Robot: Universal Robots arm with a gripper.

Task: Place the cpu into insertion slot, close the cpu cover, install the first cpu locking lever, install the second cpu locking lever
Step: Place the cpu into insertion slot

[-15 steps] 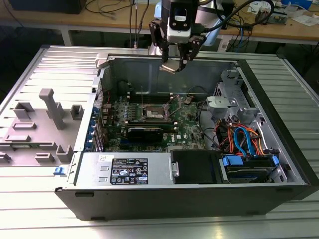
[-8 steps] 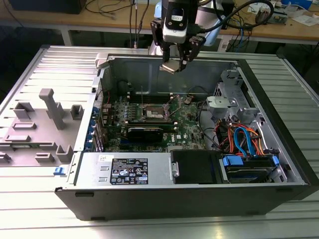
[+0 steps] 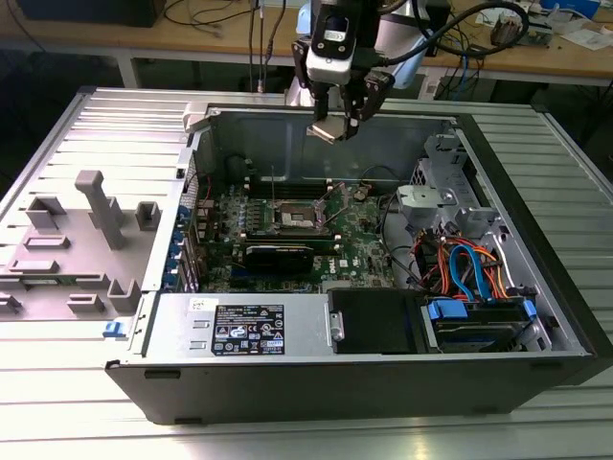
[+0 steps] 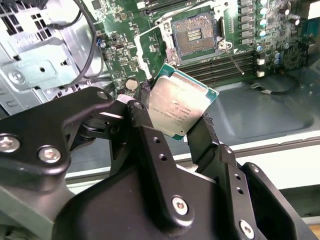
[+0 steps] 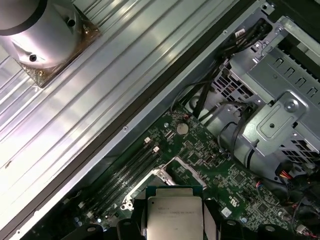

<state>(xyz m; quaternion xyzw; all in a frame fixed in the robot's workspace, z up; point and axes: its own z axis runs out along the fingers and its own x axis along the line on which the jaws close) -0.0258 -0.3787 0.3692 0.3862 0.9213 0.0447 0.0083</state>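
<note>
Grey plastic fixture tray [image 3: 77, 240] sits on the ribbed metal table [image 3: 546, 134] at the exterior view's left, just beside the open computer case [image 3: 383, 383]. Inside the case the green motherboard [image 3: 359, 251] lies flat, with a long black expansion card [image 3: 278, 254] on its near side. The insertion slot [image 3: 295, 218] is about mid-board. In the second wrist view its dark centre [image 4: 194, 35] is in plain sight, and the cpu cover [image 4: 150, 47] looks swung open to one side of it.

A bit to the right, the gripper [image 3: 340, 123] hangs well above the board toward the far wall of the case. It's clamped on the cpu [image 3: 329, 131], pinching it by two opposite edges. The chip's silver top faces the cameras in both wrist views [image 4: 182, 102] [image 5: 175, 217], and it's tilted, not level. So the cpu is up in the air, well apart from the slot.

Further right there's a silver drive cage [image 3: 431, 196], then a tangle of orange and blue cables [image 3: 465, 264] in the near right corner.
</note>
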